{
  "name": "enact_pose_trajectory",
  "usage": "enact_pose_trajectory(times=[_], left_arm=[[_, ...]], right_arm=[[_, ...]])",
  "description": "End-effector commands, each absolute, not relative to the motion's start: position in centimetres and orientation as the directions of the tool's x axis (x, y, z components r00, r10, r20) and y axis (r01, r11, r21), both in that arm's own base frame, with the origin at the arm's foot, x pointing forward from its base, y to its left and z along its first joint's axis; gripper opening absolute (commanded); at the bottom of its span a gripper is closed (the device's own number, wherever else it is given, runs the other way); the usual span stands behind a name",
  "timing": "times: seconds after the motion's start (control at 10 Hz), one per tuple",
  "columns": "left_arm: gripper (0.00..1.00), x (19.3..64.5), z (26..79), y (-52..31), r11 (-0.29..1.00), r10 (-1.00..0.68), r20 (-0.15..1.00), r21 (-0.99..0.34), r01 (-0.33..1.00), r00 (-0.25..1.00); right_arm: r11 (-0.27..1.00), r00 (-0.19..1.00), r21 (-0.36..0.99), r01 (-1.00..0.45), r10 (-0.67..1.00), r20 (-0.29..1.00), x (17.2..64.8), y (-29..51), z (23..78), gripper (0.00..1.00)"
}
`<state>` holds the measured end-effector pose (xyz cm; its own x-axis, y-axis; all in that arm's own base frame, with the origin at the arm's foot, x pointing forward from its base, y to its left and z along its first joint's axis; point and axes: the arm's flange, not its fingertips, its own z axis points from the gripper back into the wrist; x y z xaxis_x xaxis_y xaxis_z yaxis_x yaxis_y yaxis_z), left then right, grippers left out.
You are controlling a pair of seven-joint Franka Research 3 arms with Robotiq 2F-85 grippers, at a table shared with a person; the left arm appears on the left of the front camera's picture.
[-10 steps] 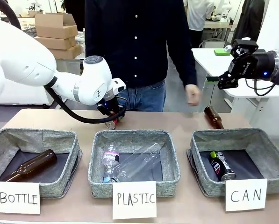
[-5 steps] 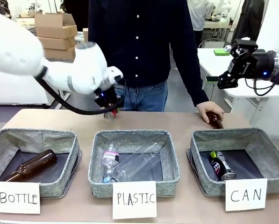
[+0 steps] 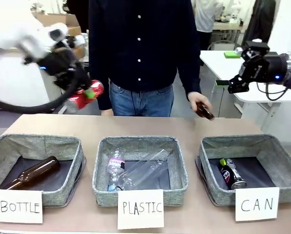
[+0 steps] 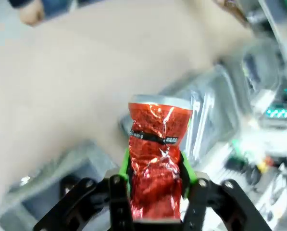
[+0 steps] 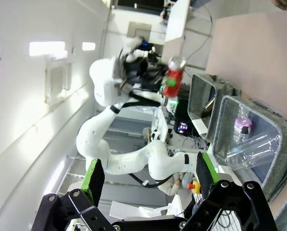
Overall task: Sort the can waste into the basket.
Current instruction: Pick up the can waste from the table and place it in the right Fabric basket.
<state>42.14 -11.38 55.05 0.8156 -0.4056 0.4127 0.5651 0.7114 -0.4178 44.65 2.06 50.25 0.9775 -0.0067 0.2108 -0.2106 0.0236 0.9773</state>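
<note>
Sitting at four o'clock on the counter is the grey CAN basket. Up at ten o'clock the left hand clamps a crumpled red can in mid-air, while the right hand hangs, jaws spread, at two o'clock. The black can lies inside the basket.

Bright and even from overhead, with faint soft shadows on the desk. Motion-smeared over the left arm in front view. Heavily blurred behind the red can. Blown out at the lamp panel, bent toward the edges there.
</note>
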Motion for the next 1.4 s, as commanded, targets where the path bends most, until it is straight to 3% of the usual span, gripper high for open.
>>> enact_pose_trajectory(times=[0.0,0.2,0.3,0.4,0.5,1.3], left_arm=[[0.0,35.5,55.3,-3.8,0.611,-0.491,0.442,-0.44,0.659,0.751],[0.0,31.2,55.0,-0.3,0.533,-0.465,0.527,-0.475,0.7,0.711],[0.0,30.6,54.2,-0.1,0.511,-0.473,0.502,-0.513,0.69,0.724],[0.0,31.0,53.6,-0.2,0.569,-0.437,0.478,-0.509,0.646,0.762],[0.0,30.0,55.1,0.5,0.523,-0.464,0.513,-0.5,0.691,0.722],[0.0,30.0,55.1,0.5,0.523,-0.464,0.513,-0.5,0.691,0.722]], right_arm=[[0.027,0.981,0.981,-0.193,0.007,0.193,44.7,1.9,50.8,1.0],[0.027,0.981,0.981,-0.193,0.007,0.193,44.7,1.9,50.8,1.0],[0.027,0.981,0.981,-0.193,0.007,0.193,44.7,1.9,50.8,1.0],[0.027,0.981,0.981,-0.193,0.007,0.193,44.7,1.9,50.8,1.0],[0.027,0.981,0.981,-0.193,0.007,0.193,44.7,1.9,50.8,1.0],[0.027,0.981,0.981,-0.193,0.007,0.193,44.7,1.9,50.8,1.0]])
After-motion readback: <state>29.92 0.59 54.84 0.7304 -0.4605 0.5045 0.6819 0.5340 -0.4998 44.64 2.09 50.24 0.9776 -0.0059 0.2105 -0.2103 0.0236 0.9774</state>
